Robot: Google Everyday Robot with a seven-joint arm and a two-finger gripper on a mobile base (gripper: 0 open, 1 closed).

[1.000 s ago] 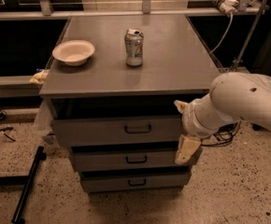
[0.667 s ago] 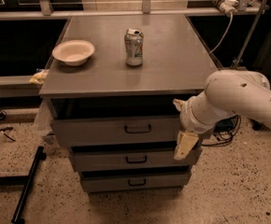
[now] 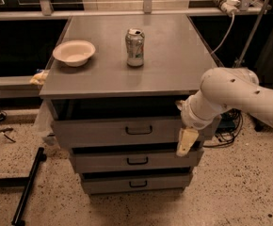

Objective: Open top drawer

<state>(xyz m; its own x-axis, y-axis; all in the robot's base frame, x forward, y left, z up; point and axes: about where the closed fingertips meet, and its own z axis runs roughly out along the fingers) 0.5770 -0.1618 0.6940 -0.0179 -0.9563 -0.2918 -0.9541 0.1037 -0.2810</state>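
Note:
The top drawer (image 3: 103, 132) is the widest grey metal front of three stacked under the grey table top, with a small black loop handle (image 3: 139, 130) at its centre. It looks closed. My gripper (image 3: 186, 141) hangs at the end of the white arm coming in from the right. It sits in front of the top drawer's right end, well to the right of the handle. One cream fingertip (image 3: 185, 142) points down over the gap above the middle drawer.
A soda can (image 3: 135, 47) and a cream bowl (image 3: 74, 52) stand on the table top (image 3: 174, 65). Two narrower drawers (image 3: 136, 161) lie below. A black bar (image 3: 27, 187) lies on the speckled floor at left. Cables hang at right.
The arm and gripper have shifted slightly left, closer in front of the top drawer's right end. The drawers, can and bowl have not moved.

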